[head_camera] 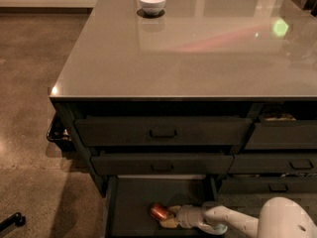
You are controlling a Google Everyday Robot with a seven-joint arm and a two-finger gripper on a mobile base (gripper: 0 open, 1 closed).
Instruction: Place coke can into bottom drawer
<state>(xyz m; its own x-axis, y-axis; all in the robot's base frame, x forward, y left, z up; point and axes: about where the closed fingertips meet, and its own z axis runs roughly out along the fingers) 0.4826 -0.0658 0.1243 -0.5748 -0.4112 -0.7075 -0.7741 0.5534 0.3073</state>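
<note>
The coke can [159, 211] is a small red-orange can lying on its side low in the open bottom drawer [131, 205], a wide dark tray pulled out under the two handled drawers. My gripper [169, 217] reaches in from the right on a white arm, and its pale fingers [171, 223] close around the can's right end. The can sits at or just above the drawer floor; I cannot tell which.
A white bowl [152, 2] stands at the back of the grey countertop [188, 48]. Two shut wide drawers [163, 133] sit above the open one. Narrower drawers [285, 135] form the right column. A black object [11, 221] lies on the floor at the left.
</note>
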